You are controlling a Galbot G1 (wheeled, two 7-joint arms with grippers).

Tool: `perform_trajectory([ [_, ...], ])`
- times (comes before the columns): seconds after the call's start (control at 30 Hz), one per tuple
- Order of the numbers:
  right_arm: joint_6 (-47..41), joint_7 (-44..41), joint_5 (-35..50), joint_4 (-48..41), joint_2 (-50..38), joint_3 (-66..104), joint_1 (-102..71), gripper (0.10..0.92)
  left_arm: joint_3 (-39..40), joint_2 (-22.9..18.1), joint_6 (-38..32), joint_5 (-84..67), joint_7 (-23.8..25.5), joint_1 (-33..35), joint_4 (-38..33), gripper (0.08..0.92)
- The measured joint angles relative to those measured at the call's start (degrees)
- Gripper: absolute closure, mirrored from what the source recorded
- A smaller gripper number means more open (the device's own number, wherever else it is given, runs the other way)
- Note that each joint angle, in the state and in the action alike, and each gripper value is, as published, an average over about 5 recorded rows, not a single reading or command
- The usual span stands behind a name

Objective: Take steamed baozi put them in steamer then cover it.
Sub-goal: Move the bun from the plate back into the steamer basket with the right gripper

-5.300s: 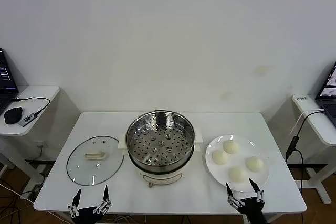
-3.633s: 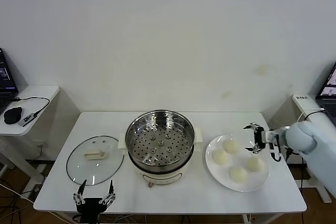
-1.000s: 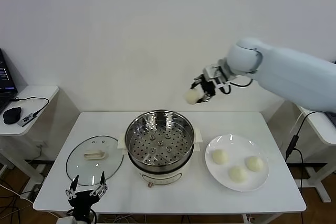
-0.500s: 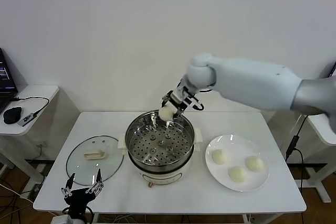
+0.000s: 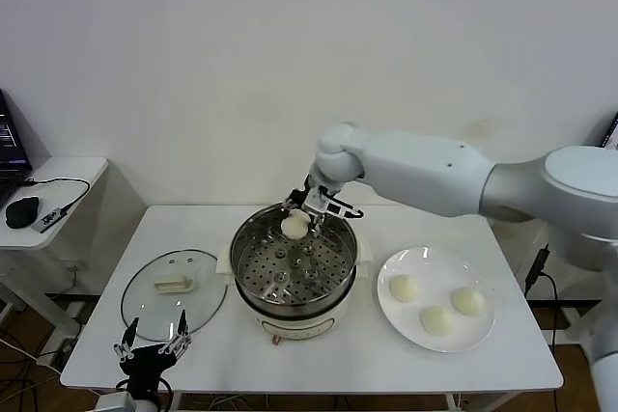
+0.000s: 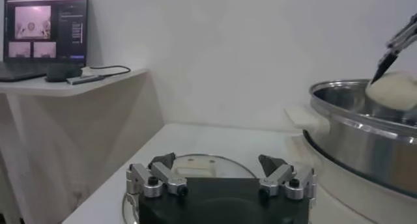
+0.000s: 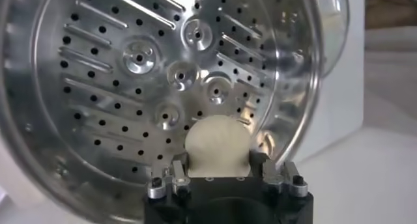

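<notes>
Baozi number one [image 5: 294, 225] sits between the fingers of the right end effector [image 5: 298, 219], which is closed on it and holds it over the far part of the steamer [image 5: 294, 262], just inside the steel rim. In the right wrist view the bun [image 7: 217, 145] shows pale and round between the two fingers, with the perforated tray [image 7: 156, 82] under it; I cannot tell if the bun touches the tray. Three other baozi [image 5: 435, 302] lie on the white plate [image 5: 396, 315], which stands on the white worktop [image 5: 319, 359] just beside the steamer on the robot's right side. The cover [image 5: 175, 293] lies flat on the worktop on the other side of the steamer, its cream handle pointing up. The left end effector [image 5: 151, 352] is low at the near edge of the worktop, close to the cover, with its fingers spread apart and nothing between them. In the left wrist view the same open fingers [image 6: 153, 178] stand before the cover [image 6: 199, 168], and the steamer wall [image 6: 365, 140] rises at the side.
</notes>
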Motion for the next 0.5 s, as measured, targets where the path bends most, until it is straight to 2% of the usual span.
perform_trajectory([
  [0.17, 1.48, 0.24, -1.90, -1.60, 0.95, 0.04, -1.13, 0.391, -0.14, 0.17, 0.00, -0.01, -0.01, 0.03, 0.07, 0.177],
  [0.37, 2.78, 0.77, -3.18, -2.70, 1.36, 0.40, -1.50, 0.243, -0.09, 0.13, 0.01, 0.03, -0.02, -0.15, 0.06, 0.177],
  [0.5, 3.01, 0.59, -3.10, -2.49, 1.22, 0.39, -0.83, 0.206, -0.04, 0.14, 0.15, 0.08, -0.01, -0.21, -0.06, 0.177],
])
